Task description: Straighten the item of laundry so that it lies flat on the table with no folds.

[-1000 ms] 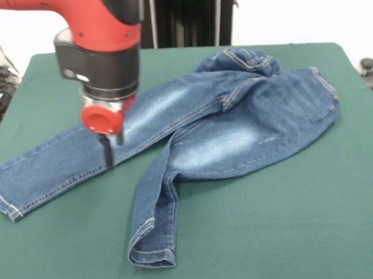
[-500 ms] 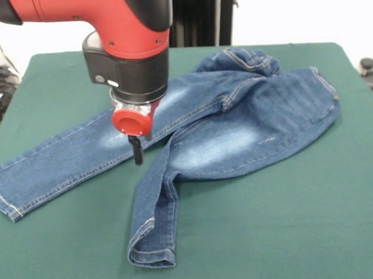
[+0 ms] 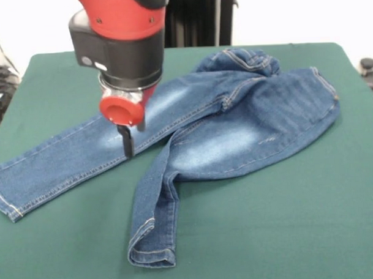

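The small pair of blue denim jeans with faded whitish thigh patches and tan stitching (image 3: 235, 128) lies across the middle of the large table with the dark green felt-like top (image 3: 288, 234), and it is not flat. The waistband end is bunched into a raised hump toward the far side, right of centre, with the seat spreading out to the right of it. One leg runs out long and fairly smooth to the left, its hem lying close to the table's left edge on the near side. The other leg bends sharply below the thigh patch and comes toward the near edge, twisted on itself, with its cuff folded over in a thick roll near the front of the table. A dark crease marks where that leg turns under the thigh.

My dark claw (image 3: 127, 141) hangs from my red and black arm (image 3: 118, 38) over the long left leg, close to where the two legs part. Its tips reach down to the lower seam of that leg, at or just above the denim; I cannot tell whether they touch it. I cannot tell either whether my claw is released or clenched, since the red round fitting just above it hides part of it.

Green table shows on all sides of the jeans.
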`<state>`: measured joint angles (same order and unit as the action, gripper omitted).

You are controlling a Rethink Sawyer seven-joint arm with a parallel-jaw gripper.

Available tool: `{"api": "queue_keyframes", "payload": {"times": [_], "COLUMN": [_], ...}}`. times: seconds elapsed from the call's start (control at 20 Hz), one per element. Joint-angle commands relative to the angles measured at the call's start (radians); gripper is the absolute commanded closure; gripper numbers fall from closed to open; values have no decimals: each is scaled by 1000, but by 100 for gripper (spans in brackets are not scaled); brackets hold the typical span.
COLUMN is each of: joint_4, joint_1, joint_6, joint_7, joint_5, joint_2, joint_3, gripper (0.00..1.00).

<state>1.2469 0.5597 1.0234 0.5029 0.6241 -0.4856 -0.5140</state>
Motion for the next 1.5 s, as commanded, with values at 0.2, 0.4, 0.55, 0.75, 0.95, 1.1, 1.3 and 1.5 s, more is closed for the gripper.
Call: {"api": "queue_keyframes", "payload": {"times": [0.2, 0.4, 0.55, 0.75, 0.95, 1.1, 1.3, 1.5], "joint_4": [-49, -80, -136, -212, -297, -289, -266, -265], "joint_1": [-67, -76, -90, -125, -169, -175, -189, -209], "joint_6": [20, -35, -72, -109, -103, -114, -132, -127], "joint_7": [170, 329, 410, 501, 566, 603, 681, 679], "joint_5": [-86, -156, -212, -253, -257, -269, -269, -233], "joint_2": [25, 74, 131, 203, 253, 250, 224, 204], "joint_3": [-12, 21, 35, 71, 126, 156, 208, 262], "gripper": [0, 0, 0, 0, 0, 0, 0, 0]}}
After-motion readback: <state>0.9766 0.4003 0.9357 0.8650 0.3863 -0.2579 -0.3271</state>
